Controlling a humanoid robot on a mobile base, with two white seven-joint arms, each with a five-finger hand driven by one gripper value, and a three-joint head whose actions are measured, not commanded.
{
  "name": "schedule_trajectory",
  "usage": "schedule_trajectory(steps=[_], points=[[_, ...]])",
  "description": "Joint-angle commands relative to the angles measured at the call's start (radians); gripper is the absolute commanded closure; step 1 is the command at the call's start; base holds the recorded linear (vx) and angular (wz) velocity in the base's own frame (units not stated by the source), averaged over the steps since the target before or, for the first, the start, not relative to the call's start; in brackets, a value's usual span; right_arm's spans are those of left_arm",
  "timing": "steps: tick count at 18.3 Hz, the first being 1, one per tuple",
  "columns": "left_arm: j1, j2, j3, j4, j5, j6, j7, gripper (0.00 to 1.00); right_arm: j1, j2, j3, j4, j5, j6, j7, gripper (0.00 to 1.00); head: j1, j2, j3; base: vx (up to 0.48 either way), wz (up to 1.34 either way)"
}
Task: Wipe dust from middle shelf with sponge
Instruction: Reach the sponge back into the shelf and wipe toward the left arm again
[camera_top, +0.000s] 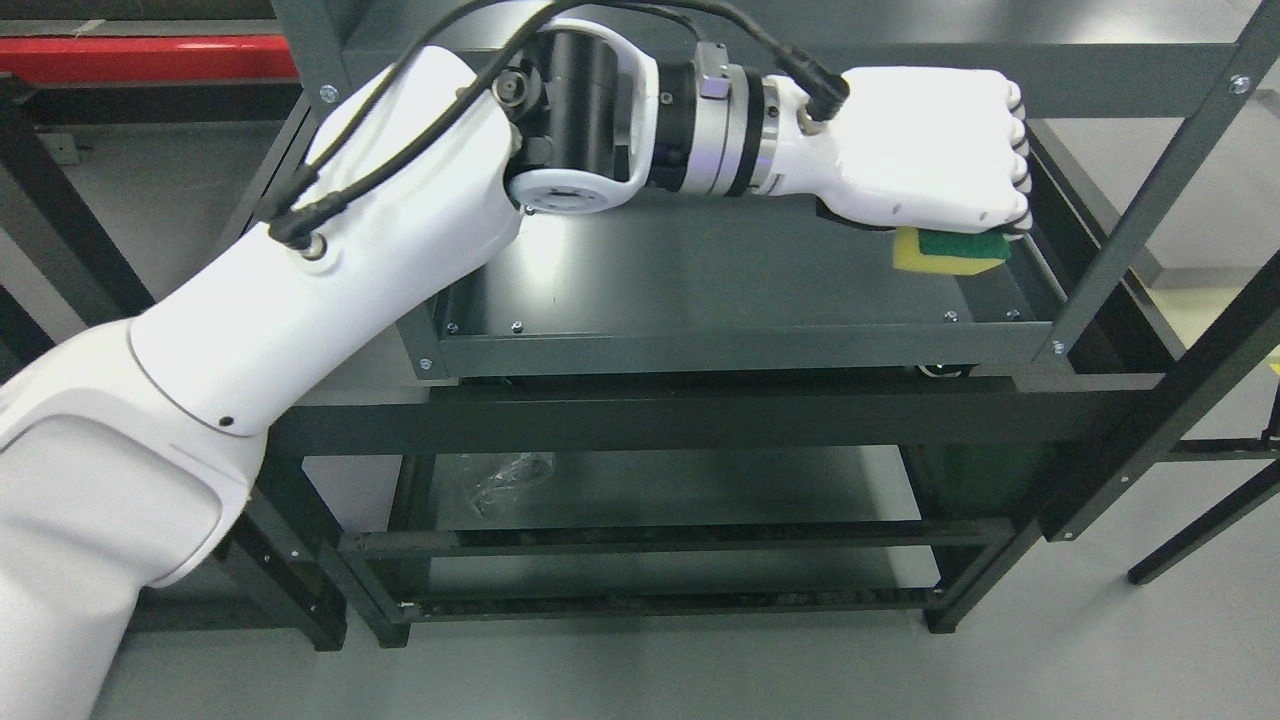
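My left arm comes in from the lower left and reaches across the dark grey middle shelf. Its white hand is curled into a fist at the shelf's right end, shut on a yellow sponge with a green scouring side. The sponge pokes out below the knuckles and rests on or just above the shelf surface near the right rim. My right arm does not show.
The shelf unit's dark metal uprights stand close to the hand on the right. A top shelf sits above the hand. A lower shelf holds a crumpled clear plastic wrap. A red bar runs along the upper left.
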Motion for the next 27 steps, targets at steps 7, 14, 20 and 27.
schedule_trajectory(steps=[7,14,20,27], points=[[0.053,0.317,0.242,-0.225,0.246,-0.076,-0.044,0.99,0.0,-0.017,0.0,-0.017,0.0,0.073,0.0,0.0,0.0,0.0,0.0,0.0,0.0],[0.202,0.537,0.36,-0.318,0.344,-0.076,-0.049,0.99,0.0,-0.017,0.0,-0.017,0.0,0.073,0.0,0.0,0.0,0.0,0.0,0.0,0.0],[0.317,0.668,0.475,-0.338,0.385,-0.076,-0.049,0.99,0.0,-0.017,0.0,-0.017,0.0,0.073,0.0,0.0,0.0,0.0,0.0,0.0,0.0],[0.478,0.802,0.661,-0.355,0.518,-0.076,-0.069,0.99,0.0,-0.017,0.0,-0.017,0.0,0.073,0.0,0.0,0.0,0.0,0.0,0.0,0.0]])
